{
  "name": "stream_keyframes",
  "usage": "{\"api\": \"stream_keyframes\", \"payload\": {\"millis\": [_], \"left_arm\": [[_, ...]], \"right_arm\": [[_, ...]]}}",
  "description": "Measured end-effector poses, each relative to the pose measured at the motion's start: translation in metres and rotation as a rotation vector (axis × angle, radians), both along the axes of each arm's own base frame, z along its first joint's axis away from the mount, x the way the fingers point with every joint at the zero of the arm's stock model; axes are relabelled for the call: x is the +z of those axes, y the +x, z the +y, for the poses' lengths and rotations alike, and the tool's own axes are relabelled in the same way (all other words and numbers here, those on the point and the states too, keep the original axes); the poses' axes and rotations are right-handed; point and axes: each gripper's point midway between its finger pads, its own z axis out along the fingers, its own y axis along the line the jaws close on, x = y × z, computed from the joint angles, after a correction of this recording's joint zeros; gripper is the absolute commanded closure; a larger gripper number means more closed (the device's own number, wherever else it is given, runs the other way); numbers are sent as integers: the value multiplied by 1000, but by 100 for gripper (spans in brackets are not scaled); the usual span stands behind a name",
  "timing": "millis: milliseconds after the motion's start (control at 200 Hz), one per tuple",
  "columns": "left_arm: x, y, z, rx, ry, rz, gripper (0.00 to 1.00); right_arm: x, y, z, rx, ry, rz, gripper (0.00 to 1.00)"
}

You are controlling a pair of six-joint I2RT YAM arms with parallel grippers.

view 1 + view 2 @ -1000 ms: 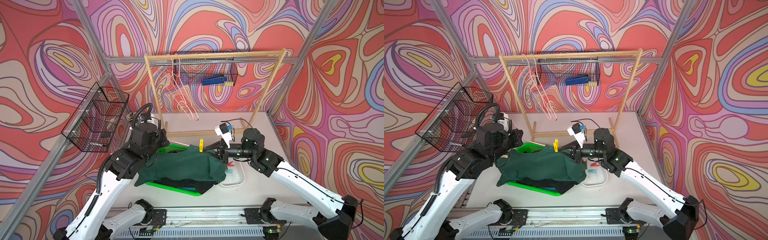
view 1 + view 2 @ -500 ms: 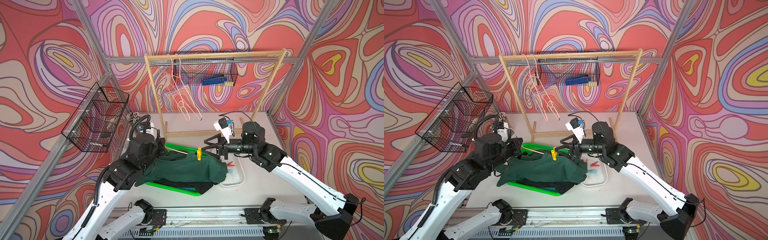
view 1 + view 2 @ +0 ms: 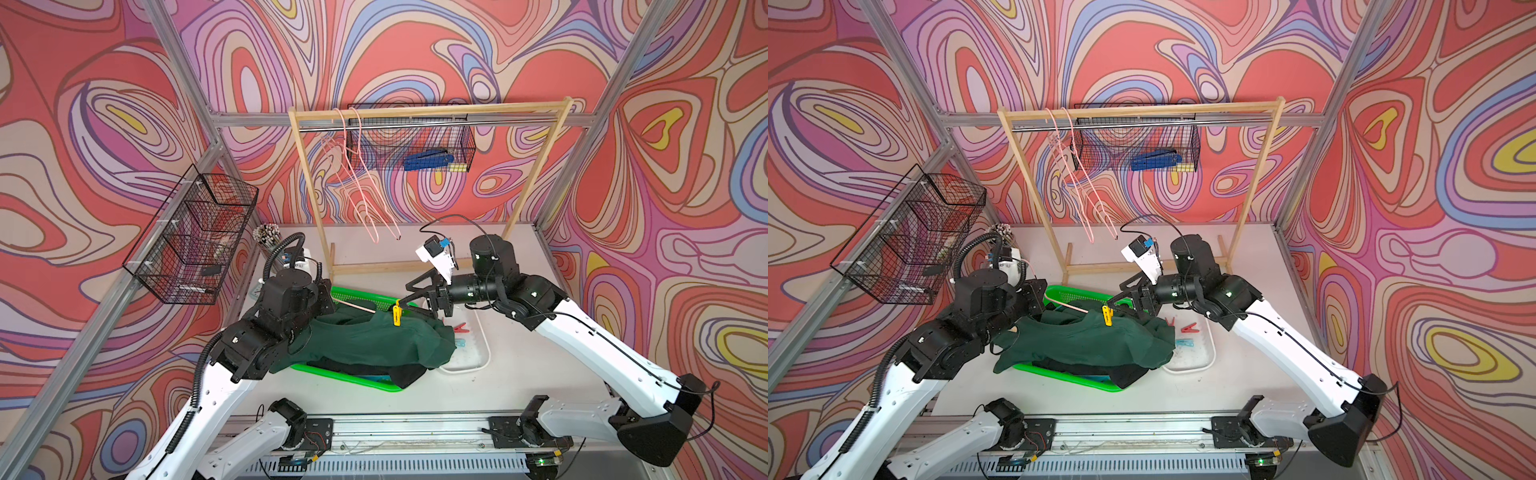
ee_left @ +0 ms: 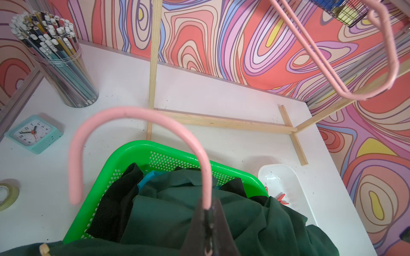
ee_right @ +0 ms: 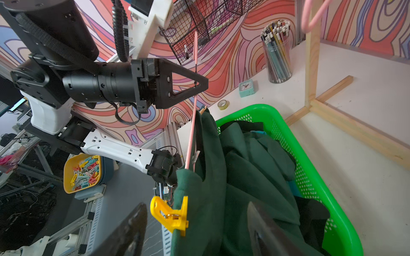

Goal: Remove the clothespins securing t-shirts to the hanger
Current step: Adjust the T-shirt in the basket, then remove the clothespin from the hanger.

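A dark green t-shirt (image 3: 365, 336) (image 3: 1084, 340) hangs on a pink hanger (image 4: 137, 113) over a green basket (image 3: 357, 376). My left gripper (image 4: 207, 210) (image 3: 326, 297) is shut on the hanger's neck just below the hook. One yellow clothespin (image 3: 397, 312) (image 3: 1107, 316) (image 5: 172, 216) clips the shirt's shoulder to the hanger. My right gripper (image 5: 196, 208) (image 3: 405, 293) is open, its fingers on either side of that clothespin and the shirt's edge, not touching the clothespin. A black t-shirt (image 4: 115, 199) and a bit of a turquoise t-shirt (image 4: 147, 177) lie in the basket beneath.
A white tray (image 3: 478, 353) right of the basket holds red clothespins (image 3: 1187, 328) and a light blue one (image 3: 1183, 343). Behind stands a wooden rack (image 3: 428, 110) with two bare pink hangers (image 3: 357, 187). A pencil cup (image 4: 55, 55), a clock (image 4: 33, 133) and a tape roll (image 4: 6, 195) stand far left.
My right gripper has opened and now straddles the yellow clothespin. My left arm has sunk a little with the hanger.
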Motion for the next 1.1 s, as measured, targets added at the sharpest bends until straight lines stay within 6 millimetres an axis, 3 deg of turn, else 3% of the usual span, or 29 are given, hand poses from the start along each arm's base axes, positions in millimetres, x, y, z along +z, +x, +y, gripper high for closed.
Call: {"api": "stream_keyframes", "payload": {"millis": [230,621,1097], "left_arm": [[-2,2,5,26,16,-2,100],[-7,3,10,53,36,0,100],[-8,3,10,54,37,3,100]], "right_arm": [[1,-9,6,27,15,32,31],[-19,-18,28,20,-54,-15,37],[-35,-7,28,-19,-103,-32,76]]}}
